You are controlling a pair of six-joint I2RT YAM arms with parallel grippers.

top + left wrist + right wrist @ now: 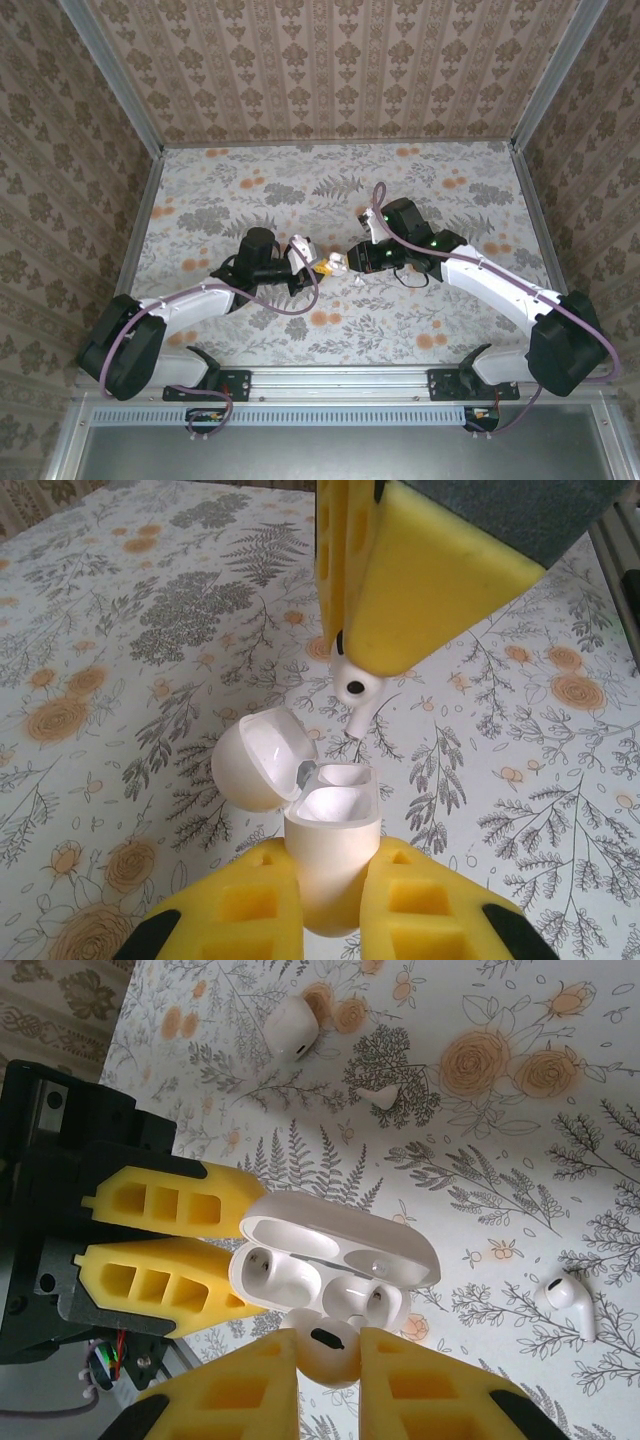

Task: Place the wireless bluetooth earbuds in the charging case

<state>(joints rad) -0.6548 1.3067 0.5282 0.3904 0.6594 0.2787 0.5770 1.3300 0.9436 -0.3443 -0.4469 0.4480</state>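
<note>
Open charging case point(330, 830) is held over approx the middle of the tabletop point(250, 180), clamped low on its body btw the yellow foam fingers point(240, 905) of the L gripper point(332, 870). The fingers press tight on both sides. Its lid point(262, 762) is tipped back to the left in the L wrist view, w/ the wells point(335, 805) facing up. Just above the opening hangs one earbud point(352, 685), stem pointing down at the wells, tip close to the rim but not touching it. This earbud is pinched at its head by the R gripper point(326, 1345), fingers closed on it w/ only the bud's width btw them. From the top the two grippers meet nose to nose near the tabletop's centre, L arm point(190, 305) coming from the near-left corner, R arm point(500, 285) from the near-right. A second earbud point(568, 1300) lies flat on the floral tabletop, apart from the case. Further off, a white rounded lump point(292, 1025) and a small white bit point(380, 1095) rest on the tabletop, near each other, well apart from the case.
</note>
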